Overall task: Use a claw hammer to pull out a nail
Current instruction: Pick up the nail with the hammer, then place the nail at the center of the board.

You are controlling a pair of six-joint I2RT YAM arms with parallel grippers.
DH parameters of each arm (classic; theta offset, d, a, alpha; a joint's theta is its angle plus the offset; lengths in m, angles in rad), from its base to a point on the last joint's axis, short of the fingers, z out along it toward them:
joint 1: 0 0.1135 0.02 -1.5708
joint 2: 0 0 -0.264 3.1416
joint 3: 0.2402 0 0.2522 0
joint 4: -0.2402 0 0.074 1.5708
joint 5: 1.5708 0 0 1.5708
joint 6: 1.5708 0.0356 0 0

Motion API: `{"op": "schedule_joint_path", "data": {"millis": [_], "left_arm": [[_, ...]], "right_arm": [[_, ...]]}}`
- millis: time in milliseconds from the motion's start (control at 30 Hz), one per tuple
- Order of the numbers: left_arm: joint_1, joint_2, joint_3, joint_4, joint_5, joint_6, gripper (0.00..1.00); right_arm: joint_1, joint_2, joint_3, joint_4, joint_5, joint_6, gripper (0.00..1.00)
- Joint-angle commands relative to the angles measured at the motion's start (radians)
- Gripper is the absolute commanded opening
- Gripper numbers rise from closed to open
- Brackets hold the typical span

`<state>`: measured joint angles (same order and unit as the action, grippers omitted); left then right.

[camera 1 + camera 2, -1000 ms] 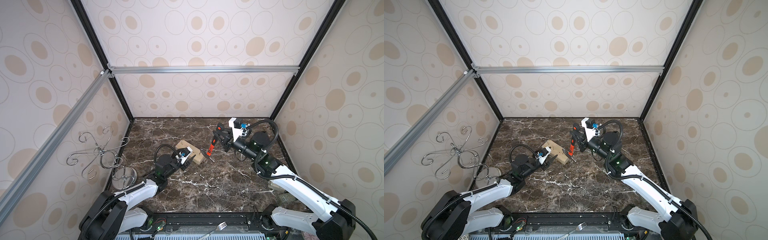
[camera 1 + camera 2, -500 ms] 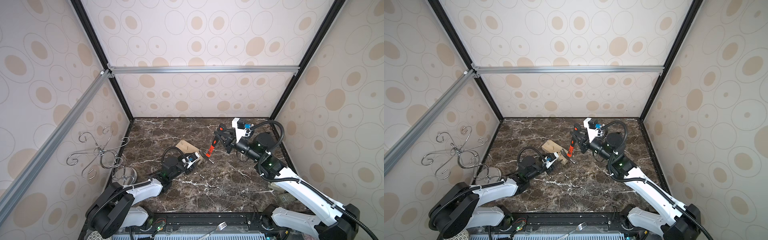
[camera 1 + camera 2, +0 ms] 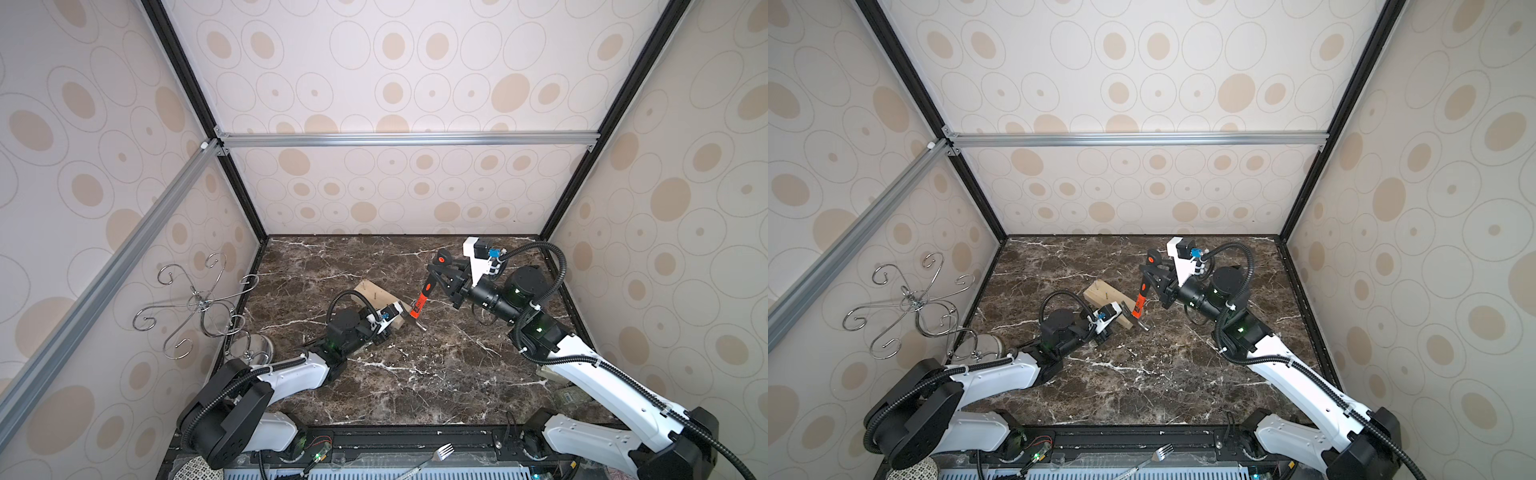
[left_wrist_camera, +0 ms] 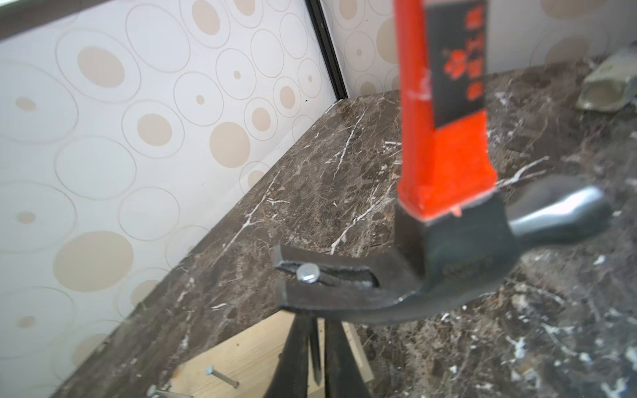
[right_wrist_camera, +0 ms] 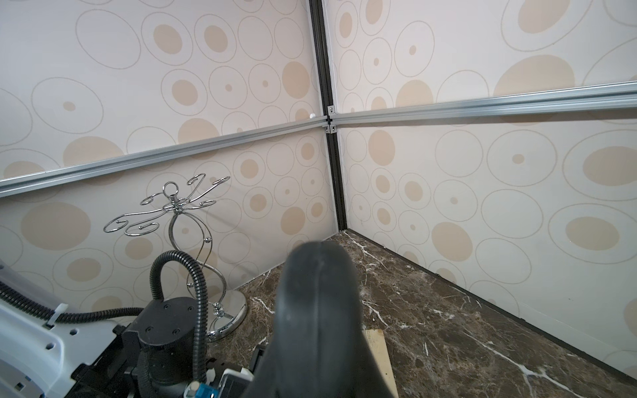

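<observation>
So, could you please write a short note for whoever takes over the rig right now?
Left gripper: shut on the shank of the nail, just under the claw.
Right gripper: shut on the black grip of the claw hammer, head down beside the wood block.
Done: the nail's head sits in the claw slot, and its tip appears clear of the block.
Left: free the nail from the claw and set it and the hammer down. At least two other nails stand in the block.
</observation>
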<state>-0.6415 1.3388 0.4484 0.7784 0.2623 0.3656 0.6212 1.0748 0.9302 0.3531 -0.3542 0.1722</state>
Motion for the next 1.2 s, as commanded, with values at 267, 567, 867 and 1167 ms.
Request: {"op": "schedule_joint_path", "data": {"millis": [267, 567, 867, 1167], "left_arm": [[-0.009, -0.014, 0.048, -0.044, -0.048, 0.015, 0.0], [0.007, 0.046, 0.154, -0.218, -0.334, -0.304, 0.0], [0.052, 0.112, 0.217, -0.43, -0.444, -0.699, 0.0], [0.165, 0.161, 0.169, -0.491, -0.373, -0.938, 0.0]], "right_arm": [[-0.002, -0.007, 0.086, -0.071, -0.116, -0.049, 0.0], [-0.003, -0.005, 0.121, -0.251, -0.058, -0.177, 0.0], [-0.002, -0.014, 0.096, -0.326, 0.108, -0.188, 0.0], [-0.003, -0.021, 0.057, -0.302, 0.15, -0.175, 0.0]]}}
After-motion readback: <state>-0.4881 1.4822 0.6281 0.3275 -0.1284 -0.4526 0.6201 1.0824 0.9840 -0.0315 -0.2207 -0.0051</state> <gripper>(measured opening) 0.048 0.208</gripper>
